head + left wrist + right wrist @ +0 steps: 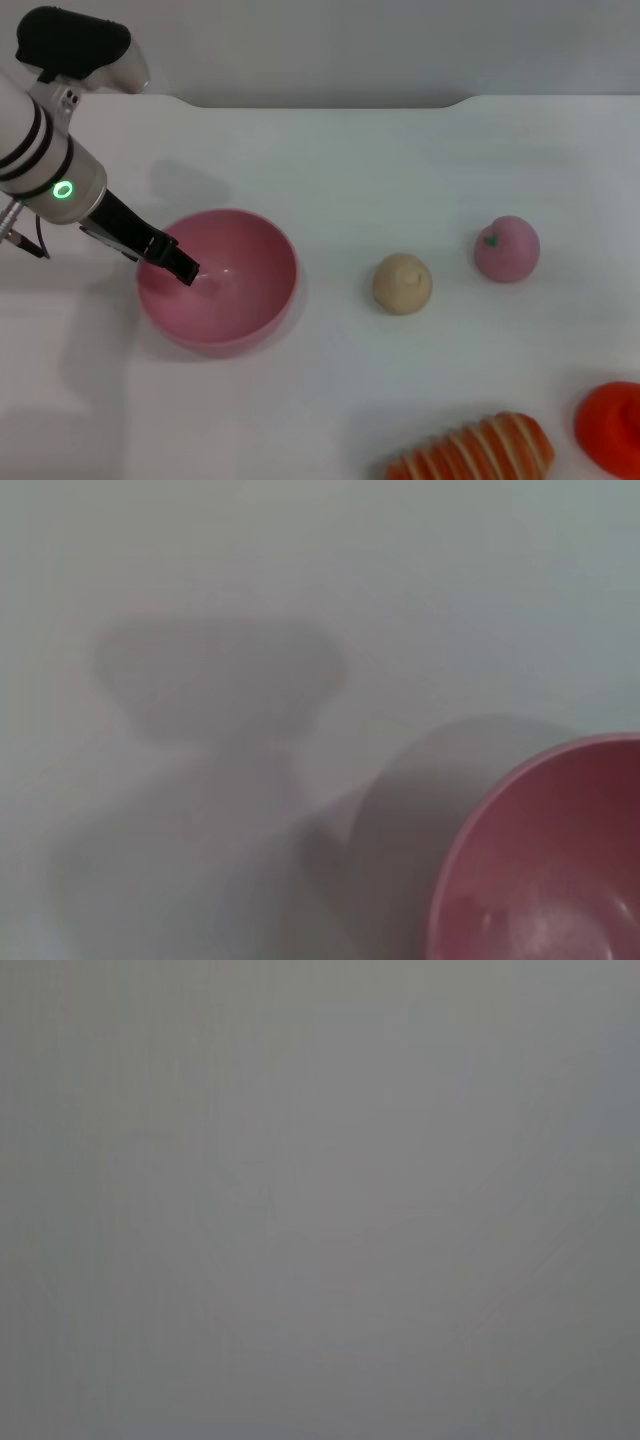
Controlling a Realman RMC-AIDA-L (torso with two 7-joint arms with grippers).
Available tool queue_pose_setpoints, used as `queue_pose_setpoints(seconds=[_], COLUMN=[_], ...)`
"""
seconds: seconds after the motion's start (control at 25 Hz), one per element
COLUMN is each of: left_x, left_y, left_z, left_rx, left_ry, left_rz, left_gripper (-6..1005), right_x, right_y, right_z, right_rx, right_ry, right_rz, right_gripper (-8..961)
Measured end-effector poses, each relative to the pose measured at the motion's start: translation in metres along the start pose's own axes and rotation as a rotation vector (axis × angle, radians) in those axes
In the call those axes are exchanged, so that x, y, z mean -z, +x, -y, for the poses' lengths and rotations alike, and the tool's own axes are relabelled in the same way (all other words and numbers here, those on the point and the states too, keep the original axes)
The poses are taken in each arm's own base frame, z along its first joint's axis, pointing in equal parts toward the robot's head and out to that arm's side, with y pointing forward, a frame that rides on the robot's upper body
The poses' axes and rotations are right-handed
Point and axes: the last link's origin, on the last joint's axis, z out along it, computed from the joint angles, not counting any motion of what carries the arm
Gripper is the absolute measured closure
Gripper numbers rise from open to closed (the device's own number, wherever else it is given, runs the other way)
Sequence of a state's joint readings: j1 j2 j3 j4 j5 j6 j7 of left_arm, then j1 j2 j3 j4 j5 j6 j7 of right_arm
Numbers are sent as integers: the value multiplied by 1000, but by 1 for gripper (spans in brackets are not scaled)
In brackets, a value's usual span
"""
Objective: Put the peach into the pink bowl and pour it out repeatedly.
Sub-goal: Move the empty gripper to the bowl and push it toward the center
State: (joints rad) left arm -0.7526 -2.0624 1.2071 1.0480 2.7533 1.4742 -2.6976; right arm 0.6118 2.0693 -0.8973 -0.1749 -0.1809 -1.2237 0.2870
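The pink bowl (225, 285) stands upright and empty on the white table, left of centre. My left gripper (172, 260) reaches down from the left and its dark fingers cross the bowl's left rim, open. The left wrist view shows only part of the bowl (560, 870) and none of the fingers. The peach (507, 248), small and pink with a green stem mark, lies on the table far to the right, apart from the bowl. My right gripper is out of view; the right wrist view shows only a blank grey surface.
A beige ball with a nub (402, 283) lies between bowl and peach. A striped orange bread toy (475, 452) lies at the front edge, and a red-orange object (612, 425) sits at the front right corner. The table's back edge (330, 102) runs across the top.
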Motion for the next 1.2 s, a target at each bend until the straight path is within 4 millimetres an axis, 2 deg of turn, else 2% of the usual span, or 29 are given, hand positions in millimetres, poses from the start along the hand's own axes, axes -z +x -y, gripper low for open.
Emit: queue_pose_setpoints(seconds=[0.36,1.0,1.12,1.2], left_x=[-4,-5,-5,-6], left_y=[-3,-7,-8,-10], left_z=[5,10,12,12], left_rx=[-6,-3,3,6], left_ry=[29,42,41,40], left_rz=[-8,-8,-7,-3], left_gripper=[270,797,925,933], right_x=[-4,-7,-9,-11], right_y=[-1,-4,-7,-14], right_z=[-4,-5,-1,0], right_rx=[0,-23,-162,-293], right_ry=[-8,-7,-13,-68], right_rz=[7,17,27,30], right_gripper=[392,394,394,395])
